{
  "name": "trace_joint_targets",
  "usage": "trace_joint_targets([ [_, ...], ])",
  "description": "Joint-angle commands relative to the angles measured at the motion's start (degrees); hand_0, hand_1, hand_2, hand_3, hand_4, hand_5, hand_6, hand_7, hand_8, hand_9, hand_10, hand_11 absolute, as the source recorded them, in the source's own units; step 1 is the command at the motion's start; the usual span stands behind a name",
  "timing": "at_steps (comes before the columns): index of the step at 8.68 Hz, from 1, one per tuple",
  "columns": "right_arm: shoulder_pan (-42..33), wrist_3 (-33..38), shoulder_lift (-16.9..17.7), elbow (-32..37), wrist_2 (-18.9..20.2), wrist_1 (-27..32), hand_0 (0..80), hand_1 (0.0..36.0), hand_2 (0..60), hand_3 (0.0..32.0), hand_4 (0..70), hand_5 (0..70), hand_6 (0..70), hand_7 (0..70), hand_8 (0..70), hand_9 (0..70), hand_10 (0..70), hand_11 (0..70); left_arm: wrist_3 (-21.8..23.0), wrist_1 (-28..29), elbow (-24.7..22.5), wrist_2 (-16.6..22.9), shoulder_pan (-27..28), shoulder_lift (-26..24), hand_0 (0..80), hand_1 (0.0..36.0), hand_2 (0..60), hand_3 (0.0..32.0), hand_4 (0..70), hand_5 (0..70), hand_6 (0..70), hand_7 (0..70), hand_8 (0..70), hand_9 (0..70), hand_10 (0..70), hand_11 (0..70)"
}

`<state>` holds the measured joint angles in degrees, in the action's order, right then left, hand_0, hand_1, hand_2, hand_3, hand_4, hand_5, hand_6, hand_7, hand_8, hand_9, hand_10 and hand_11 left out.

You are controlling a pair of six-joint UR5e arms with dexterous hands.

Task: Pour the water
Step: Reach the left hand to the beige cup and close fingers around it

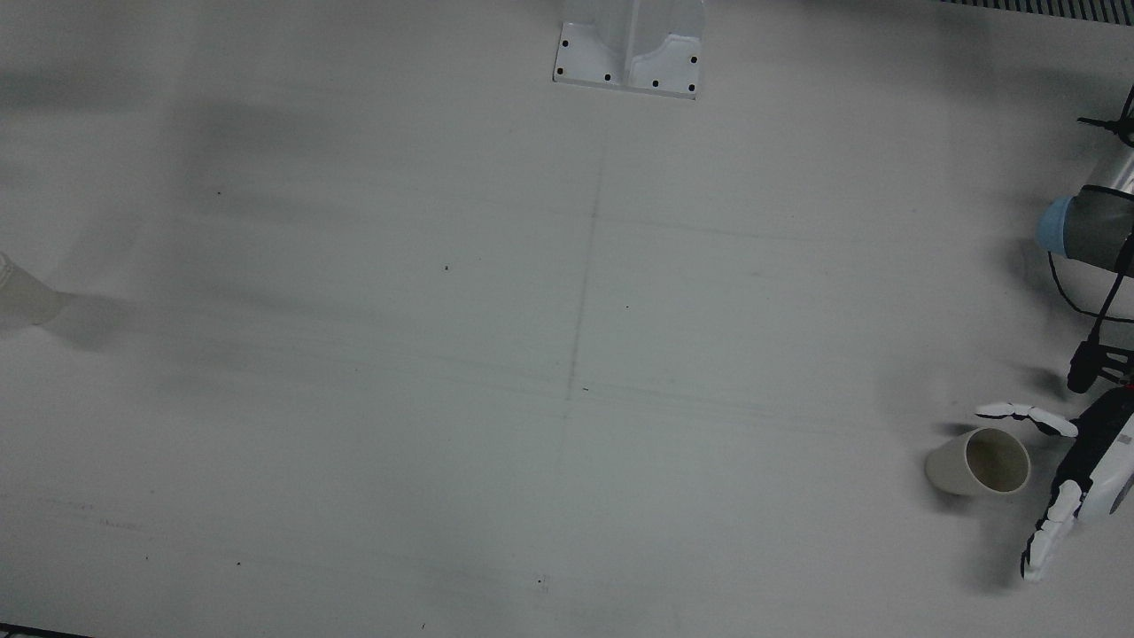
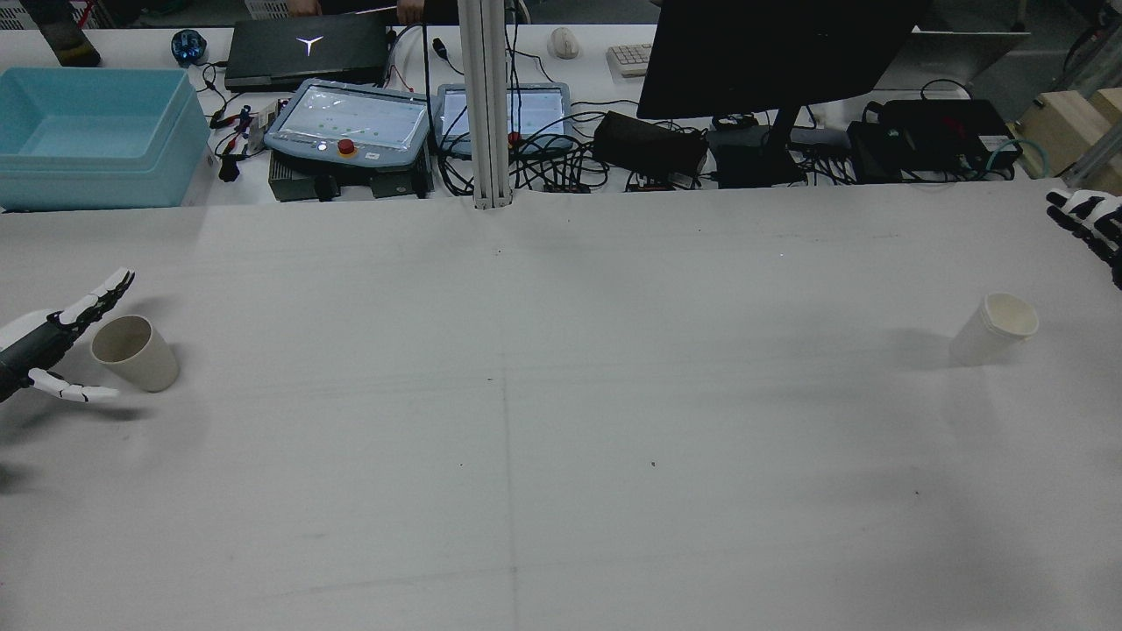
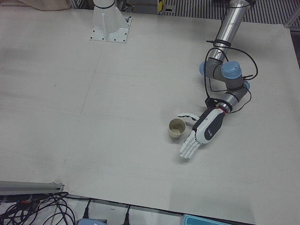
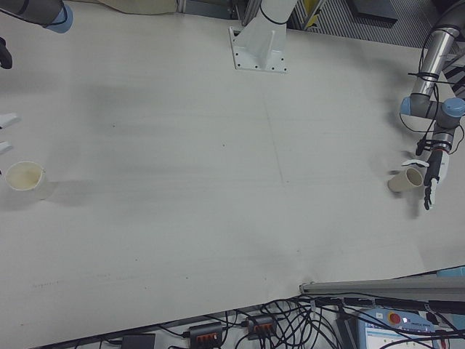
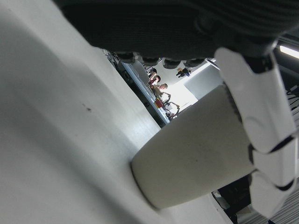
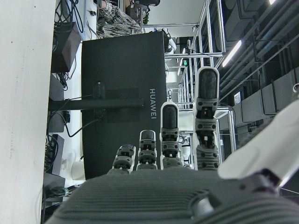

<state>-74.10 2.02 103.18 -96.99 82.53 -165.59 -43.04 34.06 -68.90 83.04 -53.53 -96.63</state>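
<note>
Left hand (image 3: pixel 203 132) open around the beige cup (image 3: pixel 176 128)

Fingers spread either side, not gripping. Cup looks light, thin-walled; likely crushable, so grasp mid-wall gently.

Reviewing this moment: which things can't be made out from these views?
- Water in either cup: none visible; too small to tell.
- White paper cup: cut by the front view's left edge.
- Right hand: cropped at the rear view's right edge.
- Left hand touching the beige paper cup: unclear.
</note>
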Motion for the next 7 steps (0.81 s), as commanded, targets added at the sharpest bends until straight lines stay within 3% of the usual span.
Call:
trace_joint_targets([
  [1,-0.2,0.1,0.0,-0.1,0.1,0.0,32.2,0.0,11.0,0.0,59.5,24.5,21.5,45.4,10.2,16.2,7.0,9.0,-0.1,-1.1,0.3,0.0,0.1,-1.3,41.2,13.3,21.5,0.0,1.4,0.0,0.0,0.0,0.0,0.0,0.0,0.0],
  [4,-1.3,0.6,0.3,-1.4,0.2,0.0,33.4,0.0,10.6,0.0,57.0,24.1,20.5,43.2,9.7,15.1,6.7,8.8,-0.1,-2.1,0.3,-0.4,2.7,-2.2,39.7,11.9,20.3,0.0,3.0,0.0,0.0,0.0,0.0,0.0,0.0,0.0],
  [6,-2.0,0.6,0.5,-1.5,0.5,0.0,35.2,0.0,11.5,0.0,61.1,24.6,21.0,44.0,9.6,15.3,6.6,8.6,-0.3,-2.5,0.3,-0.5,3.5,-2.6,39.3,11.2,19.0,0.0,3.6,0.0,0.0,0.0,0.0,0.0,0.0,0.0],
  [7,-2.2,0.6,0.6,-1.5,0.5,0.0,35.7,0.0,10.3,0.0,57.8,24.2,20.3,42.4,9.4,14.8,6.4,8.4,-0.1,-3.4,-0.5,-0.5,3.5,-2.7,38.9,10.8,18.8,0.0,4.1,0.0,0.0,0.0,0.0,0.0,0.0,0.0],
])
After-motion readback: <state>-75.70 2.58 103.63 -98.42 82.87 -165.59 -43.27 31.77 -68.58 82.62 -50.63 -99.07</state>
